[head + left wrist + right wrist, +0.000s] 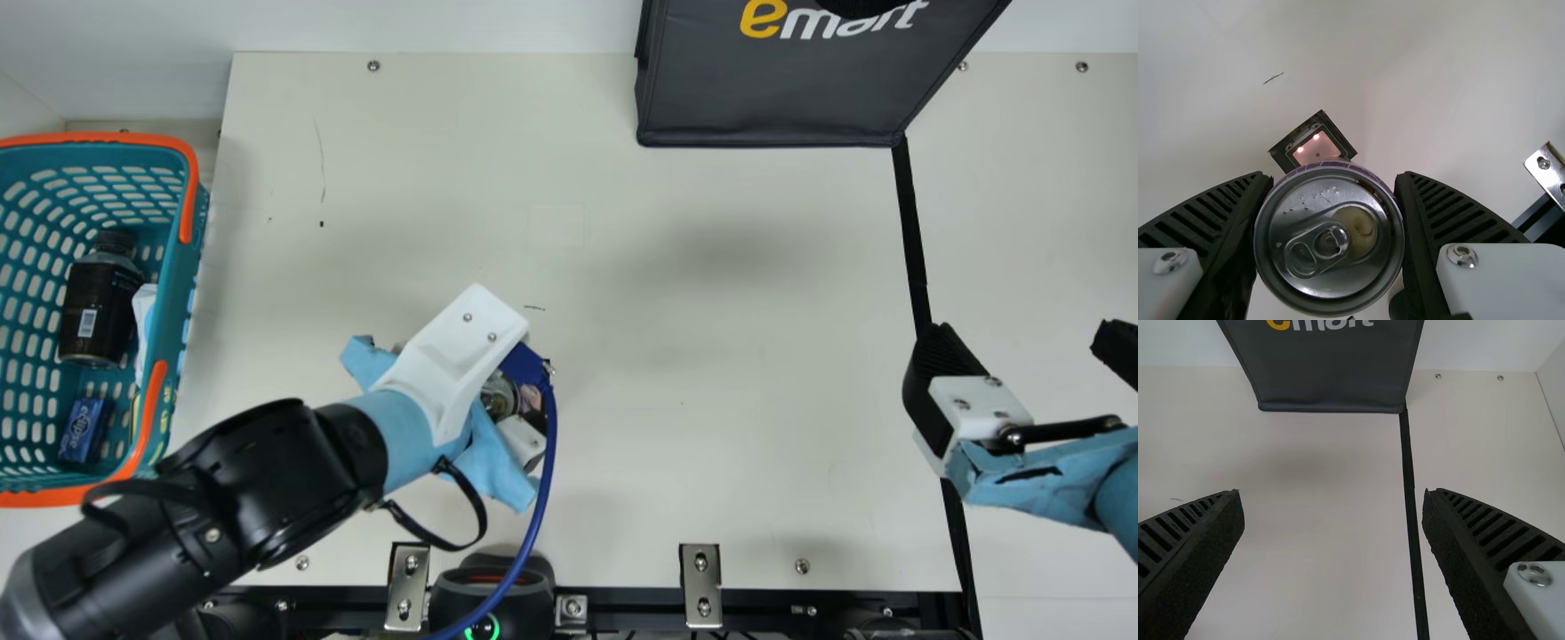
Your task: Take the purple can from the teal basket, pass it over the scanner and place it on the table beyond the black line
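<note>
Left gripper [520, 442]: can [1331, 233] pinched, held above desk [756, 427] near scanner [1317, 148].
Right gripper [1031, 342]: fingers spread, held near black line [909, 222].
Basket [102, 138]: set at desk's left edge.

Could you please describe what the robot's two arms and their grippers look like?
The left arm is black, with a light blue wrap, a white bracket, a black strap and a long blue cable. The right arm shows a light blue sleeve, a white block and a thin black rod. Both have black, ribbed fingers.
</note>
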Robot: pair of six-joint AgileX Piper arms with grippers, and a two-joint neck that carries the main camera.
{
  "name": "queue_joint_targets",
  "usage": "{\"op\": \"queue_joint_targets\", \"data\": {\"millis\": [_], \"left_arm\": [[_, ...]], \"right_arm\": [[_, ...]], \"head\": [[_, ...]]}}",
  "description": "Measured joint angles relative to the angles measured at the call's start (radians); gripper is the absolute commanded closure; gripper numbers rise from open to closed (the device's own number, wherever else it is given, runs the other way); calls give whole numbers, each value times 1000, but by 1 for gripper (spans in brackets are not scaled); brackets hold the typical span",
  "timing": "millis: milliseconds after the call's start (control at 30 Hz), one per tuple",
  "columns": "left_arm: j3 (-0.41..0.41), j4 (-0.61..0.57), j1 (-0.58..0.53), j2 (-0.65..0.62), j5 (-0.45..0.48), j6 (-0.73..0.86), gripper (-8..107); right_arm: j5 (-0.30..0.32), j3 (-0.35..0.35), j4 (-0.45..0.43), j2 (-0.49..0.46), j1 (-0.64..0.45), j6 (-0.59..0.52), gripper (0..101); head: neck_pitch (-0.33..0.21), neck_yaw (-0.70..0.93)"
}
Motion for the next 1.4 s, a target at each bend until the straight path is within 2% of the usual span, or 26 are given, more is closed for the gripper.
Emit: {"op": "queue_joint_targets", "data": {"millis": [433,767,1167,1400], "left_arm": [[30,-142,81,-34,-10,394,107],[36,-215,129,-41,-4,640,107],[34,-282,182,-39,12,836,107],[16,-304,205,-14,5,866,107]], "right_arm": [[0,0,0,0,0,0,6],[0,0,0,0,0,0,6],[0,0,0,0,0,0,6],[0,0,0,0,0,0,6]], "head": [[0,2],[0,0],[0,0],[0,0]]}}
